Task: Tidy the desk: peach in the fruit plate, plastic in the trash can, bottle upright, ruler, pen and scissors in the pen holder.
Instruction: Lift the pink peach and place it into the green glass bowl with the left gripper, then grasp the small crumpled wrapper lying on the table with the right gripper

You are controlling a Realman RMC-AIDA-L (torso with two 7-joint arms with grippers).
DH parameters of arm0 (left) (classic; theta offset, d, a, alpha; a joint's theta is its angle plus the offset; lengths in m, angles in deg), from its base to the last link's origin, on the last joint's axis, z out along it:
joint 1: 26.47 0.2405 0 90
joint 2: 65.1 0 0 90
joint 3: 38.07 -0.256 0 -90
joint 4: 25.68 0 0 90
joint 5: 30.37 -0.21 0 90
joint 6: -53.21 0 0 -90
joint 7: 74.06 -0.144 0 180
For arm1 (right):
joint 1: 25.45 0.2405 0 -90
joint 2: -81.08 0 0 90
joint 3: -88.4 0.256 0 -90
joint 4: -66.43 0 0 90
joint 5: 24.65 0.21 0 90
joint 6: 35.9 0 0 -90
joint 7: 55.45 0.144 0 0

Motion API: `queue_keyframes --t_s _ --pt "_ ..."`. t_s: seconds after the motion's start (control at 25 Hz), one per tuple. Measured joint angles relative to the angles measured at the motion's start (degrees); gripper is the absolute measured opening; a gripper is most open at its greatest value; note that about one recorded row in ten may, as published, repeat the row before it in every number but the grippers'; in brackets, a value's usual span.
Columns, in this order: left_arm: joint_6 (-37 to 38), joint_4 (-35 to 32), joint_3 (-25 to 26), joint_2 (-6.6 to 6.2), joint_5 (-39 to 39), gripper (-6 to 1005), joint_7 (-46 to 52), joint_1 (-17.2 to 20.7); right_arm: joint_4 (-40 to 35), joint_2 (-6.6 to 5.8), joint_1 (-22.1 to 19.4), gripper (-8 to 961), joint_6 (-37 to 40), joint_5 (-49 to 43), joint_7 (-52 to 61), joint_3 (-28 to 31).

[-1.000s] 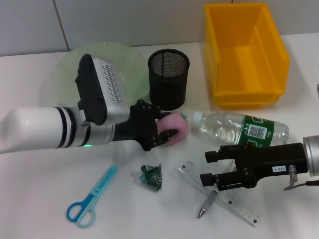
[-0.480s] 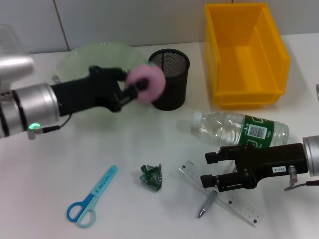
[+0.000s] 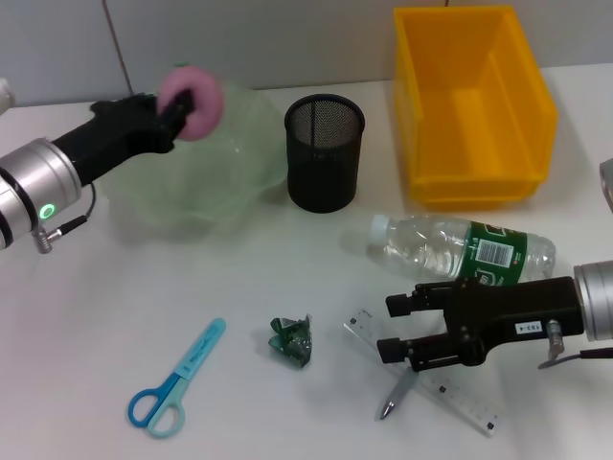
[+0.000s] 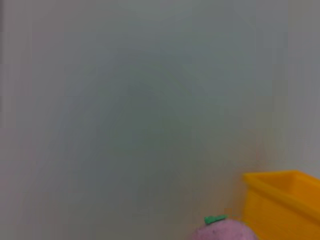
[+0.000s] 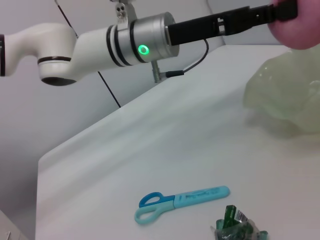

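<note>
White table [image 5: 165, 150] filled the lower frame. Left arm [image 5: 100, 47], white with a green light, spanned the upper frame; pink peach [image 5: 300, 27] showed at its dark end, upper right. Pale green fruit plate [image 5: 285, 95] sat right. Blue scissors [image 5: 182, 200] and crumpled green plastic [image 5: 237, 230] lay bottom centre.

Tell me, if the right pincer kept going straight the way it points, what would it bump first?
Probably the green plastic scrap. The right pincer points across the table toward the robot's left, over the ruler and pen. It may pass above the scrap; height is unclear.
</note>
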Motion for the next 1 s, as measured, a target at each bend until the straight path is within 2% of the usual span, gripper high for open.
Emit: queue_keyframes --t_s 0.24,0.48,0.64,0.8,1.0 --pt "-2.6 3.5 -0.4 0.24 3.9 184 -7.3 -1.2 0.0 0.42 -0.1 768 0.0 0.0 0.0 0.0" --pt "-4.5 5.8 -1.2 0.22 4.0 343 -7.7 -3.0 0.0 0.69 -0.1 768 0.0 0.0 -0.2 -0.1" --pt "-7.1 5.8 -4.1 0.20 4.2 524 -7.5 -3.4 0.1 0.72 0.0 768 0.0 0.0 -0.2 -0.1" --pt "-7.4 5.8 -4.1 0.19 4.2 726 -7.3 -3.6 0.1 0.74 0.0 767 0.0 0.0 -0.2 -0.1" --pt "-7.4 5.5 -4.1 0.19 4.2 794 -7.2 -3.3 0.2 0.82 0.2 767 -0.1 0.0 -0.2 -0.1"
